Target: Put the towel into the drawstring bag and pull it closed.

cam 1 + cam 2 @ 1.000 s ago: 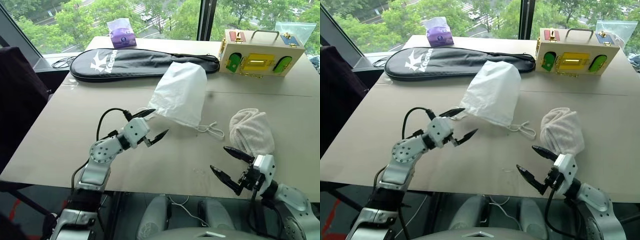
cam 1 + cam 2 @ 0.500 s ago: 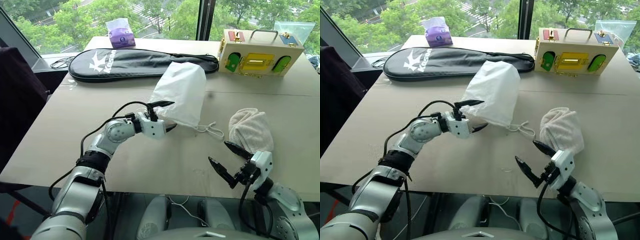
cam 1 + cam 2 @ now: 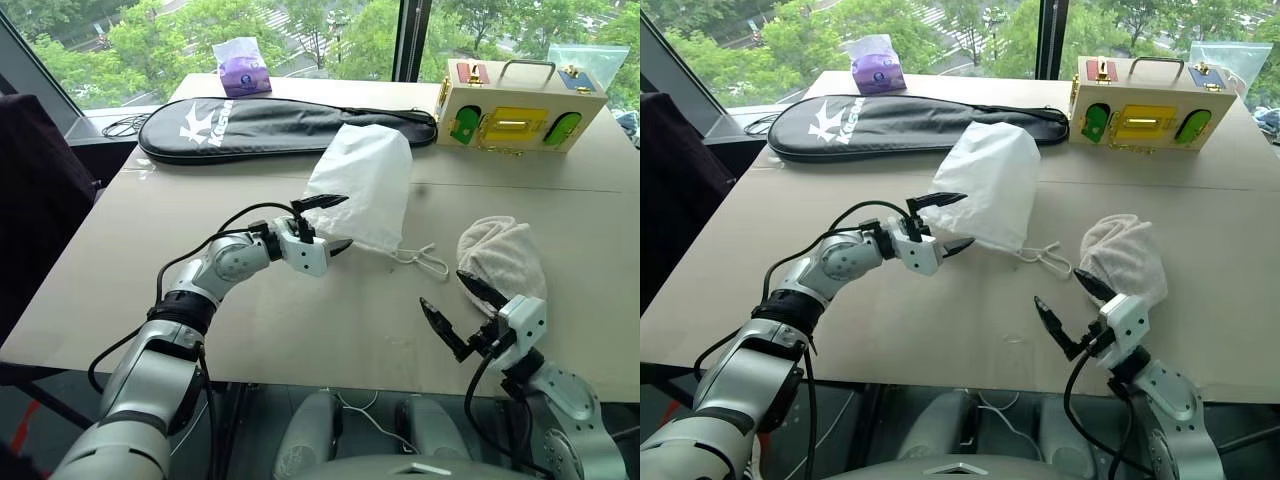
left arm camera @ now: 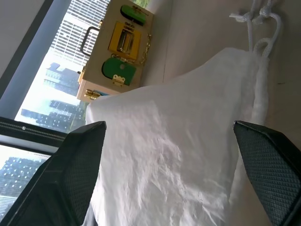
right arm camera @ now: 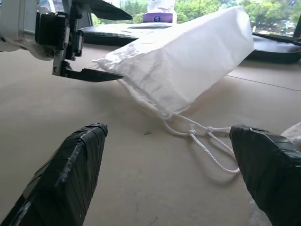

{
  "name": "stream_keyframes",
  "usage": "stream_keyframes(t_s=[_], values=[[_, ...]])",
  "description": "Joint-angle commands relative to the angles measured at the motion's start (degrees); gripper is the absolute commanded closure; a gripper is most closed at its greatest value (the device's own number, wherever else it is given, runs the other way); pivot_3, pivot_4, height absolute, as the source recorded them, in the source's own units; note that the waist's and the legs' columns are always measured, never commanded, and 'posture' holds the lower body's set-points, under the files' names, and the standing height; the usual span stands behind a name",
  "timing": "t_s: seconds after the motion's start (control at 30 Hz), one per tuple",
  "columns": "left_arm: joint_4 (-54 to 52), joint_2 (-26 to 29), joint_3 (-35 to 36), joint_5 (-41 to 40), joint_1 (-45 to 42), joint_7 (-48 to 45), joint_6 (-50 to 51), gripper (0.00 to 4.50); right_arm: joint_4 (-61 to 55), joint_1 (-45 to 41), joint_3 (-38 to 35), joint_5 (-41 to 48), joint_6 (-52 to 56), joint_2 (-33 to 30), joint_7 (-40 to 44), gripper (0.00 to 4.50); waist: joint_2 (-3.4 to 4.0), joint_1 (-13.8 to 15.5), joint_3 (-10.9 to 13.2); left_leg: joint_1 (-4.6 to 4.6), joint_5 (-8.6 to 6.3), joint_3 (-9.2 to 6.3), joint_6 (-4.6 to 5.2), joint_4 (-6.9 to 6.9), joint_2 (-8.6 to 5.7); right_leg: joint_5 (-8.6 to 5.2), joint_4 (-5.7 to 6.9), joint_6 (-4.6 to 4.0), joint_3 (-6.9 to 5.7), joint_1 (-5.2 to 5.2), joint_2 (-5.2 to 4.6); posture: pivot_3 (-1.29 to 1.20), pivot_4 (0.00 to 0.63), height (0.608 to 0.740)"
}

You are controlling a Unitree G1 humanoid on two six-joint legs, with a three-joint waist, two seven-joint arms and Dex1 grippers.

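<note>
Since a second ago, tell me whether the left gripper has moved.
Yes. The left gripper has moved toward the drawstring bag and rolled, so its open jaws now straddle the bag's near corner.

Black racket case along table's far edge, purple packet behind it, wooden latch box far right

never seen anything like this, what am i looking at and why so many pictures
It is a two-armed robot at a table. Two pictures come from cameras in its head, looking down; the other two come from cameras on each wrist, looking along the fingers. On the table lie a white drawstring bag, a rolled towel, a black racket case, a wooden latch box and a purple packet. The left hand is open at the bag's edge. The right hand is open beside the towel. Nothing is held.
</note>
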Motion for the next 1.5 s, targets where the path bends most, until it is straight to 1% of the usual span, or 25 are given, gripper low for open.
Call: stream_keyframes(t_s=[0.03, 0.1, 0.17, 0.2, 0.23, 0.33, 0.43, 0.47, 0.5, 0.6, 0.7, 0.77, 0.87, 1.03, 1.07, 1.13, 1.23, 1.5], values=[[-0.6, 0.5, 0.4, 0.9, -0.5, 2.8, -1.4, 0.00, -0.9, -0.3, -1.0, -0.5, -1.9, 0.3, -0.9, 0.05, 0.00, 0.0, 0.0, 0.00, 0.00, 0.00, 0.00, 0.04, 0.00, 0.00, 0.04, 0.00, 0.00, 0.00, 0.00, 0.00, 0.150, 0.740], [-0.8, 0.7, 0.2, 2.5, -0.4, 4.6, -1.8, 0.00, -0.8, -0.2, -0.6, -0.6, -2.1, 0.3, -1.0, 0.05, 0.00, 0.0, 0.0, 0.00, 0.00, 0.00, 0.00, 0.12, 0.00, -0.01, 0.15, 0.01, 0.00, 0.00, 0.00, 0.00, 0.150, 0.740], [-1.8, 1.2, 0.1, 6.5, -0.1, 8.4, -2.2, 0.00, -0.8, -0.3, -0.3, -0.8, -2.3, 0.4, -1.2, 0.05, 0.00, 0.0, 0.0, 0.01, 0.00, 0.00, 0.00, 0.20, 0.00, -0.02, 0.27, 0.02, 0.00, 0.00, 0.01, 0.00, 0.150, 0.740], [-2.2, 1.4, 0.0, 8.5, 0.1, 10.5, -2.2, 0.54, -0.8, -0.3, -0.2, -0.8, -2.3, 0.5, -1.3, 0.00, 0.00, 0.0, 0.0, 0.02, 0.00, -0.01, 0.00, 0.25, 0.00, -0.03, 0.35, 0.03, 0.00, 0.00, 0.01, 0.00, 0.150, 0.740], [-2.6, 1.6, 0.0, 10.4, 0.2, 12.7, -2.1, 0.82, -0.8, -0.4, -0.2, -0.9, -2.4, 0.6, -1.4, 0.00, 0.00, 0.0, 0.0, 0.04, 0.00, 0.00, 0.00, 0.29, 0.00, -0.03, 0.42, 0.04, 0.01, 0.00, 0.01, 0.00, 0.150, 0.740], [-3.3, 1.6, -0.1, 14.7, 0.7, 18.6, -1.2, 2.26, -0.8, -0.4, 0.0, -1.0, -2.4, 0.8, -1.4, 0.00, 0.00, 0.0, 0.0, 0.07, 0.00, 0.00, 0.00, 0.38, 0.00, -0.03, 0.54, 0.04, 0.02, 0.01, 0.02, 0.00, 0.150, 0.740], [-4.3, 1.4, 0.0, 17.8, 1.0, 23.5, 0.2, 3.83, -0.9, -0.4, 0.2, -1.1, -2.5, 0.9, -1.4, 0.00, 0.00, 0.0, 0.0, 0.07, 0.00, 0.00, 0.00, 0.44, 0.00, -0.03, 0.59, 0.04, 0.02, 0.01, 0.01, 0.00, 0.150, 0.740], [-4.3, 1.4, -0.2, 18.5, 1.0, 24.4, 0.7, 4.44, -0.9, -0.4, 0.2, -1.1, -2.5, 0.9, -1.4, 0.00, 0.00, 0.0, 0.0, 0.07, 0.00, 0.00, 0.00, 0.44, 0.00, -0.03, 0.59, 0.04, 0.02, 0.00, 0.01, 0.00, 0.150, 0.740], [-4.0, 1.3, -0.5, 18.8, 1.0, 24.8, 1.1, 4.48, -0.9, -0.4, 0.3, -1.1, -2.5, 0.9, -1.4, 0.00, 0.00, 0.0, 0.0, 0.07, 0.00, -0.01, 0.00, 0.44, 0.00, -0.03, 0.59, 0.04, 0.02, 0.00, 0.01, 0.00, 0.150, 0.740], [-3.6, 1.2, -1.5, 18.3, 1.5, 24.4, 1.1, 4.48, -0.9, -0.4, 0.4, -1.2, -2.5, 0.9, -1.3, 0.00, 0.00, 0.0, 0.0, 0.07, 0.00, 0.00, 0.00, 0.44, 0.00, -0.03, 0.60, 0.04, 0.02, 0.00, 0.01, 0.00, 0.150, 0.740], [-5.0, 1.8, -1.9, 15.9, 2.9, 22.1, 1.4, 4.48, -0.9, -0.3, 0.4, -1.3, -2.5, 0.8, -1.3, 0.00, 0.00, -0.1, 0.0, 0.07, 0.00, 0.01, 0.00, 0.44, 0.00, -0.03, 0.60, 0.04, 0.02, 0.00, 0.01, 0.00, 0.150, 0.740], [-6.5, 2.2, -1.3, 14.9, 4.6, 22.2, 1.8, 4.48, -0.8, -0.1, 0.7, -1.6, -2.7, 1.0, -1.3, 0.00, 0.00, -0.2, 0.0, 0.07, 0.00, 0.01, 0.00, 0.43, 0.01, -0.03, 0.60, 0.04, 0.03, 0.00, 0.00, 0.00, 0.150, 0.740], [-7.5, 2.0, -1.0, 14.4, 5.8, 22.2, 3.4, 3.68, -0.6, -0.1, 0.8, -1.7, -2.8, 1.2, -1.3, 0.00, 0.00, -0.2, 0.0, 0.08, 0.00, 0.00, 0.00, 0.43, 0.03, -0.03, 0.61, 0.03, 0.03, -0.01, 0.00, 0.00, 0.150, 0.740], [-6.4, 0.6, -1.3, 9.6, 7.2, 18.9, 5.7, 3.68, -0.5, -0.4, 0.9, -1.6, -2.7, 1.1, -1.1, 0.00, 0.00, 0.0, 0.0, 0.08, 0.00, 0.00, 0.00, 0.47, 0.01, -0.03, 0.62, 0.03, 0.03, 0.00, -0.02, 0.00, 0.150, 0.740], [-6.5, 0.5, -1.3, 8.9, 7.4, 18.5, 6.1, 3.46, -0.5, -0.5, 0.8, -1.5, -2.7, 1.0, -1.0, 0.00, 0.00, 0.0, 0.0, 0.08, 0.00, 0.01, 0.00, 0.46, 0.01, -0.03, 0.62, 0.03, 0.03, 0.00, -0.03, 0.00, 0.150, 0.740], [-7.2, 0.7, -1.2, 9.0, 7.6, 18.5, 6.8, 2.86, -0.6, -0.6, 0.5, -1.2, -2.5, 0.8, -0.9, 0.00, 0.00, 0.0, 0.0, 0.08, 0.00, 0.01, 0.00, 0.46, 0.01, -0.03, 0.62, 0.03, 0.04, 0.00, -0.02, 0.00, 0.150, 0.740], [-8.3, 1.2, -1.5, 11.7, 7.5, 20.0, 7.9, 1.58, -0.7, -0.6, 0.3, -1.1, -2.4, 0.6, -0.7, 0.00, 0.00, 0.0, 0.0, 0.08, 0.00, -0.01, 0.00, 0.46, 0.02, -0.03, 0.64, 0.03, 0.03, 0.00, 0.00, 0.00, 0.150, 0.740], [-6.8, 0.4, -2.3, 12.4, 6.8, 20.2, 10.4, 1.58, -1.1, -0.5, 0.7, -1.1, -2.2, 0.6, -0.8, 0.00, 0.00, 0.0, 0.0, 0.08, 0.00, 0.00, 0.00, 0.46, 0.01, -0.03, 0.63, 0.03, 0.03, 0.00, -0.01, 0.00, 0.150, 0.740]])
